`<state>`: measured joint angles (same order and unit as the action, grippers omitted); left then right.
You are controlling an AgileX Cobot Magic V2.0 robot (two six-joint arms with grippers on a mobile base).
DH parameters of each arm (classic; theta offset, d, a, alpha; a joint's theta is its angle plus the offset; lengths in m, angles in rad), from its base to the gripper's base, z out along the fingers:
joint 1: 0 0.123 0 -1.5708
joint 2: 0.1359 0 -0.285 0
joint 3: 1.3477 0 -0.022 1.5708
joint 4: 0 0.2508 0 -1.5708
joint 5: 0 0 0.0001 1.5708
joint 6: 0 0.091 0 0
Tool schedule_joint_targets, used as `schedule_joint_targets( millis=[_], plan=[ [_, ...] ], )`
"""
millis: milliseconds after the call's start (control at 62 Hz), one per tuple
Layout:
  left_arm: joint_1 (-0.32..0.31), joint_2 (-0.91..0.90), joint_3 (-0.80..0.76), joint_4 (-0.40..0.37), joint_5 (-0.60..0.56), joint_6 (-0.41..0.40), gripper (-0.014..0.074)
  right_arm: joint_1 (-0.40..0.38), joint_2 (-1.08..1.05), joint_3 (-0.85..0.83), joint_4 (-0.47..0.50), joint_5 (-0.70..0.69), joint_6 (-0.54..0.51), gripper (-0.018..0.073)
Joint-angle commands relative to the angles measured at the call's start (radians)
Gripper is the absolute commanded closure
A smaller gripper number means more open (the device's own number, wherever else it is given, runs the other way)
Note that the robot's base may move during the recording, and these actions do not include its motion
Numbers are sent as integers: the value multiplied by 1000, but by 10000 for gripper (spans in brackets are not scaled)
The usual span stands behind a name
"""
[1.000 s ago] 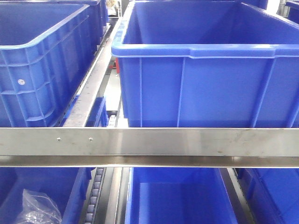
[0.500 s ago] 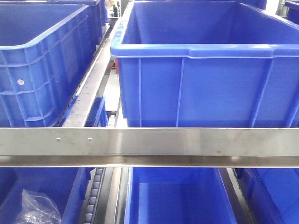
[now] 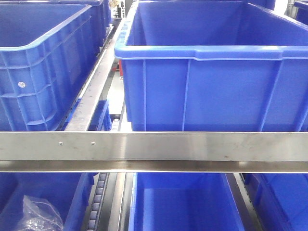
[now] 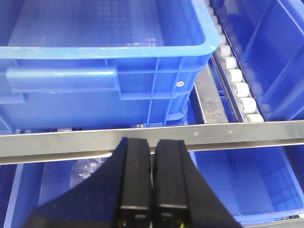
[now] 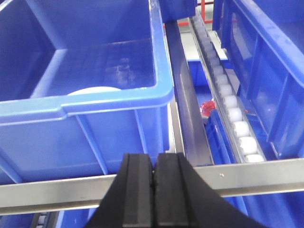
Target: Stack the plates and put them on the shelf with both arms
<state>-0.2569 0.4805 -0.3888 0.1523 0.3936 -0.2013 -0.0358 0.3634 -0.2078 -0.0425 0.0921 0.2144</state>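
Both of our grippers are hanging level in front of the shelf [image 3: 154, 147], black fingers pointing at its long steel front rail. Starting on the left, our left gripper [image 4: 152, 147] is sitting with its jaws pressed together, holding nothing, its tips overlapping the rail in the left wrist view, though we cannot tell whether they are touching it. Beyond them a blue crate [image 4: 104, 80] is resting on the upper level, with white rollers [image 4: 237, 85] running back on its right. Moving right, our right gripper [image 5: 153, 161] is likewise pinched closed and carrying nothing, aimed at the rail [image 5: 247, 178]. Past it, another blue crate [image 5: 85, 109] is standing behind the rail, and a pale plate [image 5: 95, 90] is lying inside on its floor, only its rim edge showing above the crate's near wall.
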Motion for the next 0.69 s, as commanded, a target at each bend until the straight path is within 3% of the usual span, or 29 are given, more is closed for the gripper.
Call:
schedule_joint_targets(
  millis=[0, 452, 678],
  plan=[
    [1, 8, -31, 3, -76, -10, 499, -5, 5, -29, -5, -92, -5, 503],
    [1, 8, -31, 3, -76, -10, 499, -5, -1, -27, -6, -92, -5, 503],
    [1, 8, -31, 3, -76, -10, 499, -7, -189, 62, -6, -104, -5, 503]
  ],
)
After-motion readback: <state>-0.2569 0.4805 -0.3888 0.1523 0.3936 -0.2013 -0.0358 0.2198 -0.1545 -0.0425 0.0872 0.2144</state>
